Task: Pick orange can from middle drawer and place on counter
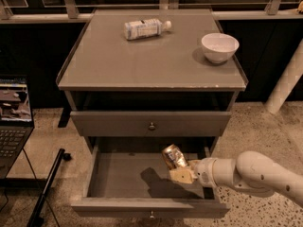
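Note:
The orange can (173, 155) is tilted, with a shiny metal end showing, and hangs above the floor of the open middle drawer (118, 176), over its right part. My gripper (182, 173) reaches in from the right on a white arm and is shut on the can's lower end. The can's shadow falls on the drawer floor to its left. The counter (142, 60) is the grey cabinet top above, well above the can.
A white-labelled plastic bottle (144, 28) lies at the counter's back. A white bowl (219, 46) stands at its right. The upper drawer (151, 123) is closed. A laptop (14, 112) and a black pole (47, 188) are at the left, a white pillar (286, 79) at the right.

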`<state>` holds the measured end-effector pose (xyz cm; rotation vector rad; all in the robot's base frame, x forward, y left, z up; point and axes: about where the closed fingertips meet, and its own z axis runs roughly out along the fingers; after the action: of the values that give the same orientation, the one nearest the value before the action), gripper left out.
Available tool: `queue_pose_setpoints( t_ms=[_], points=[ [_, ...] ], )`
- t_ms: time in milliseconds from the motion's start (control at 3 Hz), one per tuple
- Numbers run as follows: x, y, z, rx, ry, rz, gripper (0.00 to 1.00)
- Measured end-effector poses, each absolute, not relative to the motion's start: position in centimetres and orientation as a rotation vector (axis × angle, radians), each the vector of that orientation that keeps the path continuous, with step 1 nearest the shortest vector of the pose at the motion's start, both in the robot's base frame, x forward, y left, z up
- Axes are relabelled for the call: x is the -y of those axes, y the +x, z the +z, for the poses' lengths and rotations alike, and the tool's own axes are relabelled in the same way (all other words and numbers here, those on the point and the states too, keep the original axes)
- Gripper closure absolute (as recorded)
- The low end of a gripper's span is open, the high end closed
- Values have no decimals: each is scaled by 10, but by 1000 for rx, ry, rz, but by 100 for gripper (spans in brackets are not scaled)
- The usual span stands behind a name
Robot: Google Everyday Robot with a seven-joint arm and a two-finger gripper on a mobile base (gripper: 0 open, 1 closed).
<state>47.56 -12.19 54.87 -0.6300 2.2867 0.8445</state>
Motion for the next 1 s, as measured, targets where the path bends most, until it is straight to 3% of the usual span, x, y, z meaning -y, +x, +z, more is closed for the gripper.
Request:
queue_pose_setpoints(
  t_ms=[1000],
  points=[
    [81, 440, 769, -1998, -896, 556, 100]
  ],
)
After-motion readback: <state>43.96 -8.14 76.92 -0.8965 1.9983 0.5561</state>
